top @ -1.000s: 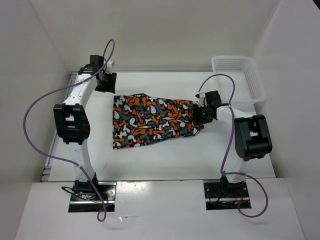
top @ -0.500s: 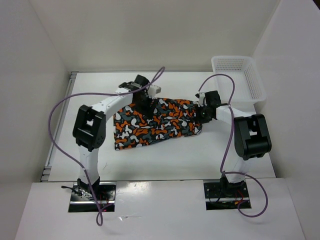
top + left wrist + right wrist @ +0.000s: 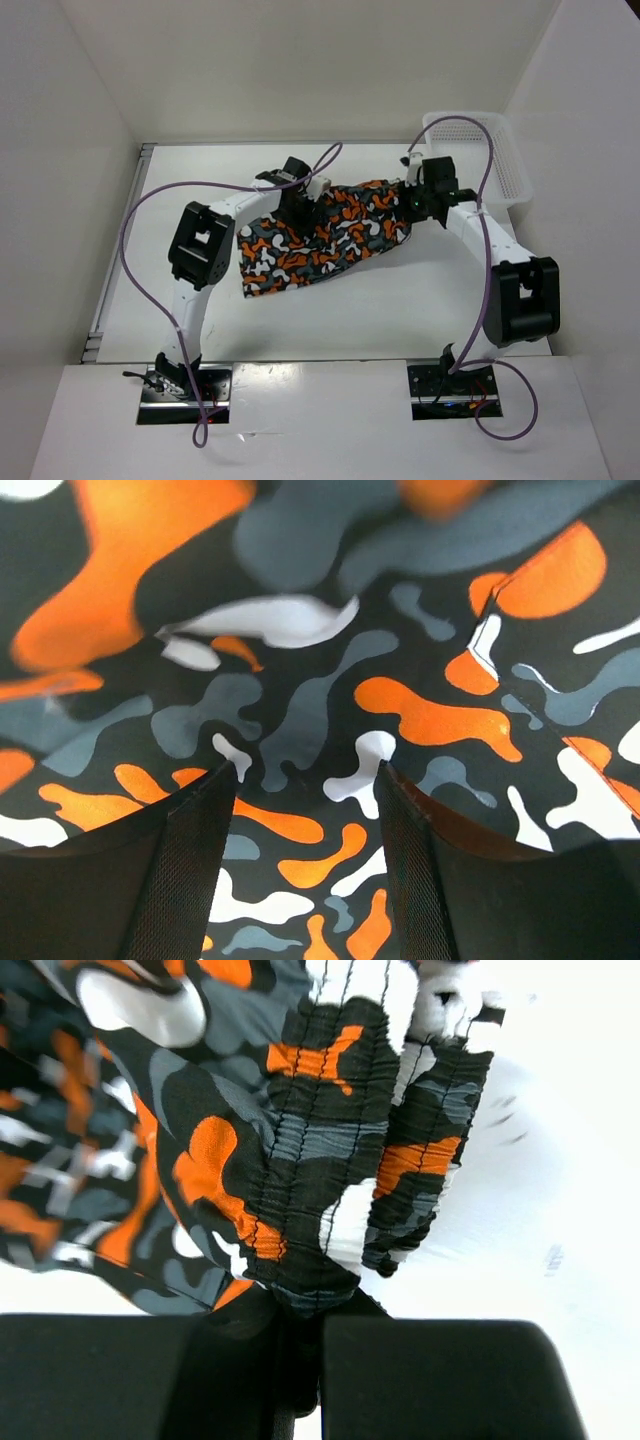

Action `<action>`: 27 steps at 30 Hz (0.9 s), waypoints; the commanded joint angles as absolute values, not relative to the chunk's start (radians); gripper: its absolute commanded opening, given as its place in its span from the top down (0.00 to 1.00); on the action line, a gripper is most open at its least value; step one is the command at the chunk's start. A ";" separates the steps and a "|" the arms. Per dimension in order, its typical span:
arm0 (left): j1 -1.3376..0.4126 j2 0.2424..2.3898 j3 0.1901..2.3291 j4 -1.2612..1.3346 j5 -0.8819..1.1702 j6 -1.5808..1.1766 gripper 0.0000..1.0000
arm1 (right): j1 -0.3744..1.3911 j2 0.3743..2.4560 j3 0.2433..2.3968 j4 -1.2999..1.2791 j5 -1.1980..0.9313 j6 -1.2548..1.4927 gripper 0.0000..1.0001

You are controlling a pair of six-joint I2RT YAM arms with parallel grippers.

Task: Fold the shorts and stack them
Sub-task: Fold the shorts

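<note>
Your right gripper [image 3: 300, 1325] has just clamped the shorts [image 3: 325, 240] by the waistband [image 3: 335, 1160] and pulled that end toward the upper right of the top view. Your left gripper [image 3: 305, 780] has swung in over their middle, mid-frame, jaws wide, holding nothing; a fold seems underway.

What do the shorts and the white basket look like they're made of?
The shorts look like soft, matte cloth: they drape and wrinkle, and the waistband shows stitched elastic gathers. The basket looks like rigid white plastic, probably moulded, its walls a grid of small holes.
</note>
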State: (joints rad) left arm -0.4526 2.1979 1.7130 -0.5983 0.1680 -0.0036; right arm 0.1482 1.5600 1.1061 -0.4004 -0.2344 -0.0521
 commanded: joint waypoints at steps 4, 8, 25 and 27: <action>-0.532 2.339 1.859 -0.565 0.317 0.000 0.34 | 0.169 1.466 1.316 -0.540 -0.190 -0.077 1.00; -0.543 2.433 2.029 -0.630 0.368 0.000 0.34 | 0.232 1.445 1.325 -0.578 -0.152 -0.077 1.00; -0.226 1.992 1.605 -0.663 0.285 0.000 0.27 | 0.325 1.606 1.387 -0.580 0.143 -0.158 1.00; -0.203 2.025 1.580 -0.663 0.256 0.000 0.27 | 0.336 1.615 1.387 -0.569 0.175 -0.169 1.00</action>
State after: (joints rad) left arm -0.2173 1.9694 1.6360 -0.6449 0.2913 -0.0040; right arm 0.3157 1.6005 1.3354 -0.5919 0.0864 -0.1322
